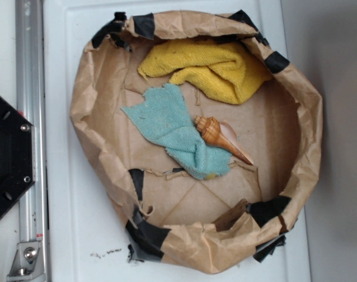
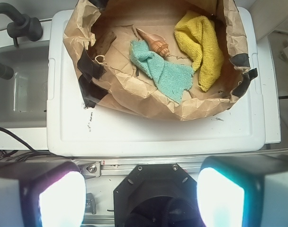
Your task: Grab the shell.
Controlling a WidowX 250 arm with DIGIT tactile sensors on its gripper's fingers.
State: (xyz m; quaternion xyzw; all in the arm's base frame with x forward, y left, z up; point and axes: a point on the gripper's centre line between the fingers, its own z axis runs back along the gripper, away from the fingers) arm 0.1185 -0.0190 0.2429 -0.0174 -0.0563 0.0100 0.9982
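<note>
Shell (image 1: 216,135) lies near the middle of the exterior frame, inside a wide ring of crumpled brown paper (image 1: 90,135) patched with strips of black tape (image 1: 144,235). It is orange-brown, with ridged whorls at its upper-left end and a long pointed tail running toward the lower right; a pale opening shows along its upper side. Its whorled end and underside touch the right edge of a teal cloth (image 1: 175,129), which spreads from the centre-left of the ring down to the lower middle. A yellow cloth (image 1: 205,67) sits bunched at the top of the ring, apart from the shell. The paper ring rests on a white tray (image 1: 61,176), with a metal rail (image 1: 29,88) and a black base (image 1: 5,158) at the left edge of the frame. In the wrist view the paper ring fills the top of the frame, and the shell (image 2: 156,43) appears in the upper middle, between the teal cloth (image 2: 165,71) and the yellow cloth (image 2: 201,47). The gripper (image 2: 141,201) stands at the bottom of that frame, well apart from the shell, its two fingers (image 2: 58,198) spread wide to the lower left and lower right corners with nothing between them.
</note>
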